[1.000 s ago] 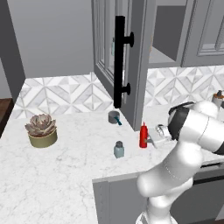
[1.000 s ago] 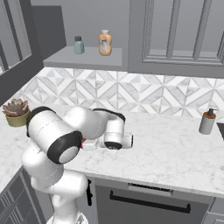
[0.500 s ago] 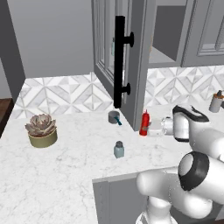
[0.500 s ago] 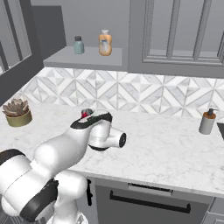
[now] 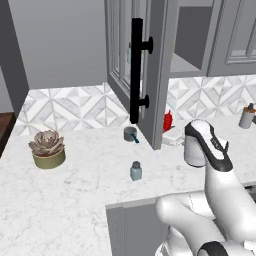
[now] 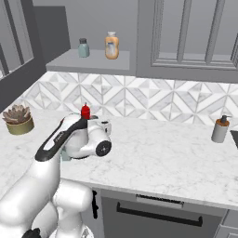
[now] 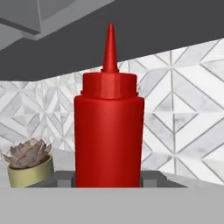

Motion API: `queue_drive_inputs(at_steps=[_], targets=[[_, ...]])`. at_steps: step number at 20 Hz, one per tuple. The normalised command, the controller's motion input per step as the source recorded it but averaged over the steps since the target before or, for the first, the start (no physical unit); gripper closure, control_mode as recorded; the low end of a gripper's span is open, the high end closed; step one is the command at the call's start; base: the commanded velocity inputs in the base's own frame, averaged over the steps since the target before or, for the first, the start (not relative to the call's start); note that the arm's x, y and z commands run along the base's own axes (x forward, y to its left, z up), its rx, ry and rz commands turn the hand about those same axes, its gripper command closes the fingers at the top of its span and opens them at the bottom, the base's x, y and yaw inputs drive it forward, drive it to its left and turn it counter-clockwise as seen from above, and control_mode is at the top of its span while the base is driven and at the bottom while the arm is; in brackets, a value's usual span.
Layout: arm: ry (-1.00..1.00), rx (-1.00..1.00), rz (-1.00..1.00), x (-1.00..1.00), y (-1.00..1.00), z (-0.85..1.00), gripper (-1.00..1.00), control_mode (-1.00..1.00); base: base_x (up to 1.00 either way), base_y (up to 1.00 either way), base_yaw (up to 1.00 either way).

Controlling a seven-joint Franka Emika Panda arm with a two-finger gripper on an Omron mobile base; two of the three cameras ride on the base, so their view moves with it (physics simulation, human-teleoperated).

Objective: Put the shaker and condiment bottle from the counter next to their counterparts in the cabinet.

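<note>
My gripper [image 7: 108,182] is shut on the condiment bottle [image 7: 109,131], a red squeeze bottle with a tapered nozzle, held upright above the counter [image 5: 80,185]. The left base view shows this bottle [image 5: 168,121] just beside the open cabinet door [image 5: 156,75] with its black bar handle [image 5: 137,70]. From the right base, its red top [image 6: 85,111] peeks over my forearm. The shaker [image 5: 135,171], a squat pale blue-grey jar, stands alone on the marble nearer the front. On the cabinet shelf [image 6: 88,61] stand a matching small shaker [image 6: 83,48] and an orange bottle [image 6: 111,45].
A small grey cup [image 5: 130,133] with a blue handle sits by the foot of the open door. A potted succulent [image 5: 47,148] stands at the left of the counter. A soap dispenser [image 6: 220,128] is at the far right by the tiled wall.
The red bottle has risen off the counter in my grip and moved up toward the cabinet. My arm has swung round and stretched forward. The shaker has stayed put.
</note>
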Motion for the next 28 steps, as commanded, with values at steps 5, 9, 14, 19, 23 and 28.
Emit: queue_drive_inputs(at_steps=[5,9,14,19,23,28], targets=[[-0.05,-0.01,-0.07,0.00,-0.01,0.66,1.00,-1.00,0.00,0.00,0.00],[0.00,0.00,-0.18,0.00,-0.14,0.79,1.00,-1.00,0.00,0.00,0.00],[0.00,0.00,-0.21,0.00,-0.27,0.63,1.00,-1.00,0.00,0.00,0.00],[0.00,0.00,-0.17,-0.06,-0.27,0.43,1.00,-1.00,0.00,0.00,0.00],[0.00,0.00,-0.11,-0.09,-0.17,0.65,1.00,-1.00,0.00,0.00,0.00],[0.04,0.00,-0.08,-0.01,-0.10,0.75,1.00,-1.00,0.00,0.00,0.00]])
